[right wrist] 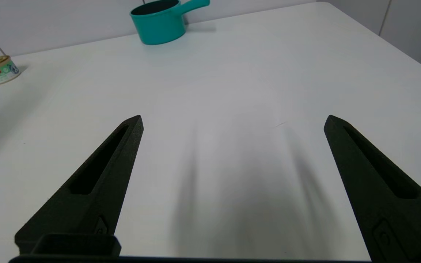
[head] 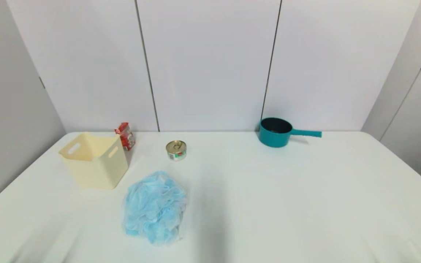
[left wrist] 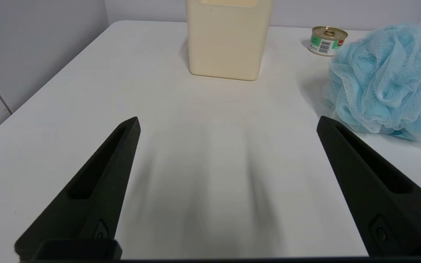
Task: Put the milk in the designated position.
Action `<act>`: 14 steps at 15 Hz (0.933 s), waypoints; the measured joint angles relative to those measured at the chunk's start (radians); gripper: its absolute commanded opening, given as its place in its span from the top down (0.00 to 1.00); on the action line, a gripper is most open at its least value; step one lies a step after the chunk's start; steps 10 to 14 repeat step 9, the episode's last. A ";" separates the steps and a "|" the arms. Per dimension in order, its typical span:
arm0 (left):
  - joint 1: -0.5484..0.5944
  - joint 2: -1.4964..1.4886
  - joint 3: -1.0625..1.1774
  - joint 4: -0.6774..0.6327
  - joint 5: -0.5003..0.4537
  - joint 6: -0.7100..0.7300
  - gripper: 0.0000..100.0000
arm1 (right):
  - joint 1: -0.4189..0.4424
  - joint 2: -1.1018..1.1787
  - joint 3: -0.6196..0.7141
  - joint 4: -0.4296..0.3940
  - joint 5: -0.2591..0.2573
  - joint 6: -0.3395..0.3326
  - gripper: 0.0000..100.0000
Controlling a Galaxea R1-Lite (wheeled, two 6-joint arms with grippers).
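- Bin (head: pixel 93 164), cream and open-topped with cut-out handles, stands at the left of the white table (head: pixel 287 197).
- The milk (head: pixel 125 136), a slim red carton, stands just behind the bin's far right corner; whether the two touch cannot be told. Its long axis is roughly upright, tilted a little. The left wrist view does not show it, since the bin blocks that line.
- A blue mesh sponge (head: pixel 155 206) lies near the front, just right of the bin, and a gold-lidded tin (head: pixel 175 150) sits to the right of the milk.
- A teal saucepan (head: pixel 276 132) sits far back on the right, well apart from the milk.
- The left gripper (left wrist: pixel 228 122) hangs low over bare table in front of the bin, fingers spread wide and holding nothing. The milk lies beyond it, past the bin, so this arm looks the nearer one.
- The right gripper (right wrist: pixel 232 120) is likewise spread and empty over bare table, pointing towards the saucepan.
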 measured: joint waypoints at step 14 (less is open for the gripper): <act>0.000 0.000 0.000 0.000 0.000 0.001 0.00 | 0.000 0.000 0.000 -0.001 0.002 -0.027 0.00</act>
